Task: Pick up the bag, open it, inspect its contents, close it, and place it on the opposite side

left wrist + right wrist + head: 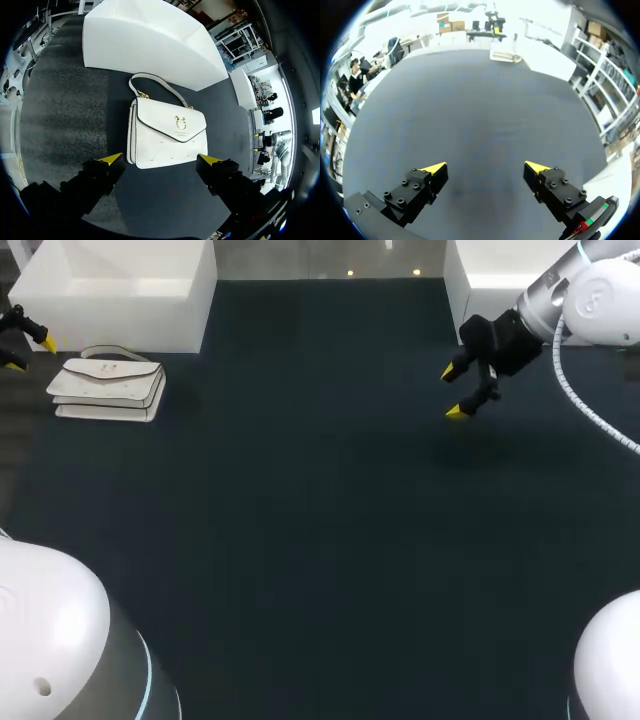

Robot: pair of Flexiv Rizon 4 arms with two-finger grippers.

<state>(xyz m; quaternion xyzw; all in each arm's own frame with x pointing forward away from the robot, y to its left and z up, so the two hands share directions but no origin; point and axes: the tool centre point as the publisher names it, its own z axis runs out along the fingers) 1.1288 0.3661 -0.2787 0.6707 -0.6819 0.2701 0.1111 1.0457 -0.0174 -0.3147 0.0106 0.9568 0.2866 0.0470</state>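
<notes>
The white handbag (108,388) (167,132) lies at the far left of the dark table (300,540), flap shut over a gold clasp (180,122), with its handle (150,79) towards the white box (120,285) (150,40) just behind it. Your left gripper (30,354) (161,160) hangs beside the bag, fingers spread wide and clear of it, nothing held. Your right gripper (452,392) (485,167) sits well apart over bare table at the far right, fingers likewise wide and empty, near a second white box (490,270)
</notes>
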